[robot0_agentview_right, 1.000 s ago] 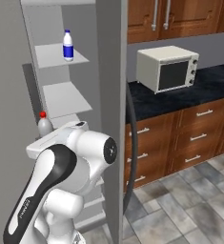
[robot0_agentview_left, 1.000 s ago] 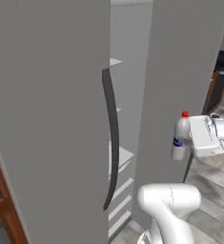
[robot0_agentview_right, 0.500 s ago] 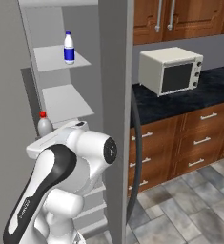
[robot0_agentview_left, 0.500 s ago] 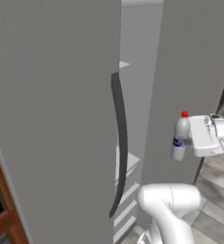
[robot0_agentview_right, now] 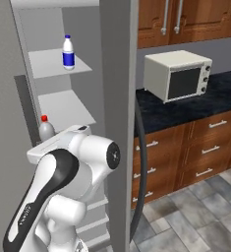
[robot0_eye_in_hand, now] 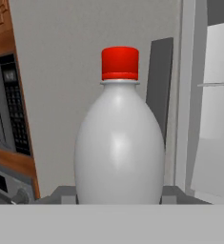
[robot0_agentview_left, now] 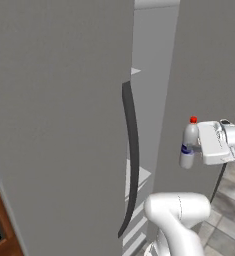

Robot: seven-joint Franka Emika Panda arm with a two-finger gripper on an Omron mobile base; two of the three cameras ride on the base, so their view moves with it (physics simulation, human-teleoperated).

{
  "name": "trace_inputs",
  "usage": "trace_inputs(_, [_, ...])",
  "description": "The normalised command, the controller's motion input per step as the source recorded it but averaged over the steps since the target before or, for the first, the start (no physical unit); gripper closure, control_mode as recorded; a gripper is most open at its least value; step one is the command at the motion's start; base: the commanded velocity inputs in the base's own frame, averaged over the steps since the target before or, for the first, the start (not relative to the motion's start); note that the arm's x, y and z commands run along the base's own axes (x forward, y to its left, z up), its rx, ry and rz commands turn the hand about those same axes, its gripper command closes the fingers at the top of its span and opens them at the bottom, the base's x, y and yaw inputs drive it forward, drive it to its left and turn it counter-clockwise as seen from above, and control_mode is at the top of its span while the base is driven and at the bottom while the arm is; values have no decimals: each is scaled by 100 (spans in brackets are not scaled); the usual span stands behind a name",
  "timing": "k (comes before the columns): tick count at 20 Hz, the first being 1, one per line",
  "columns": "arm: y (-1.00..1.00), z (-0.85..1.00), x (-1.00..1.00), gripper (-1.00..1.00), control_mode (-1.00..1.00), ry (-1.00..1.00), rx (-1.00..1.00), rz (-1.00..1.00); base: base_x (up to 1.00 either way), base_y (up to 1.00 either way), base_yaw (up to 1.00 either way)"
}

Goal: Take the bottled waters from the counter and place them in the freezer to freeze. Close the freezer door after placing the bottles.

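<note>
Bottle grip first: we see the pincer [robot0_agentview_left: 193, 148] clamped on the lower body of the small clear-grey plastic bottle with the red cap [robot0_agentview_left: 189, 145], upright, centre right of the left base view, just in front of the grey freezer's edge. We judge it light if empty-ish, heavier when full, smooth and slippery, walls a bit squashy; a hold on the lower body suits it, not the cap. Right base view adds the white blue-labelled bottle [robot0_agentview_right: 68, 51] standing on the upper freezer shelf [robot0_agentview_right: 55, 63], upper left, plus the cream toaster oven [robot0_agentview_right: 178, 74] on the black marble table [robot0_agentview_right: 186, 106]. Hand view shows the red cap close, the closed grey door [robot0_agentview_left: 59, 125] behind.
</note>
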Motion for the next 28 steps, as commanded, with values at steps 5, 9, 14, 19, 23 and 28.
trace_inputs(5, [0,0,0,100,100,0,0,0,36,-16,0])
trace_inputs(9, [0,0,0,100,100,0,0,0,37,-8,0])
trace_inputs(14, [0,0,0,100,100,0,0,0,10,0,0])
trace_inputs(19, [0,0,0,100,100,0,0,0,1,0,0])
trace_inputs(23, [1,-6,6,100,-100,0,0,-5,0,0,0])
trace_inputs(28, [33,-17,29,100,-100,-2,0,-25,0,0,0])
